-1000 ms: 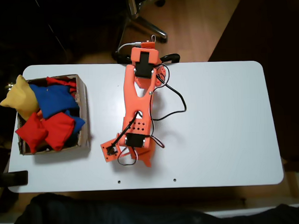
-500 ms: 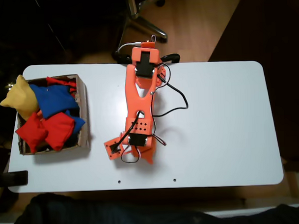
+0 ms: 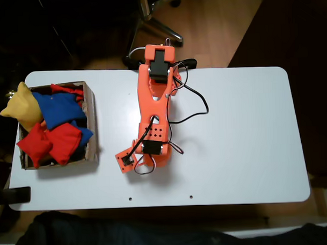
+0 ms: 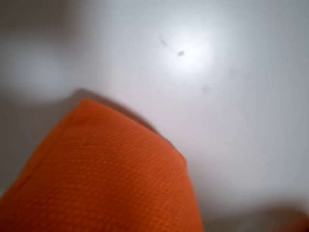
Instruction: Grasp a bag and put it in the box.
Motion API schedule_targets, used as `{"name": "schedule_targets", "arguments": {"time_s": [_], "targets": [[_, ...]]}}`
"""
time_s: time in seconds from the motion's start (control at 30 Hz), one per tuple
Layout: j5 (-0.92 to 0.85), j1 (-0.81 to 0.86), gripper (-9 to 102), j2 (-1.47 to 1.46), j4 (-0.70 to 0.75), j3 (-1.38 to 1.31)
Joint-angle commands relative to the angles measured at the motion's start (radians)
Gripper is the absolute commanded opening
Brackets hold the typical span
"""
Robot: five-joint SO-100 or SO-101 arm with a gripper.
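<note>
- Wrist view: the bag (image 4: 106, 179) is right up against the camera, lower left, lying on the white table (image 4: 231, 96).
- Can't tell if the gripper is open or closed on it.
- Fixed view: the box (image 3: 89, 111) lies well off to the left of the arm (image 3: 153, 123), so that's probably the carry direction.

orange woven bag (image 4: 111, 179), white table (image 3: 244, 130), brown box (image 3: 90, 125), orange arm (image 3: 155, 109)

In the fixed view, your box (image 3: 90, 122) sits on the table (image 3: 244, 130), well left of the arm (image 3: 155, 109), w/ several beanbags (image 3: 56, 126) piled in it. Wrist view: bag (image 4: 106, 179) lies on the table, close under the cam.
</note>
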Motion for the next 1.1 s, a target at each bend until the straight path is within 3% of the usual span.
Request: {"name": "schedule_targets", "arguments": {"time_s": [0.0,0.2,1.07], "targets": [[-0.009,0.008,30,0.048,0.0,0.015],[0.003,0.011,19,0.121,0.0,0.021],[0.137,0.043,19,0.522,0.08,-0.061]]}}
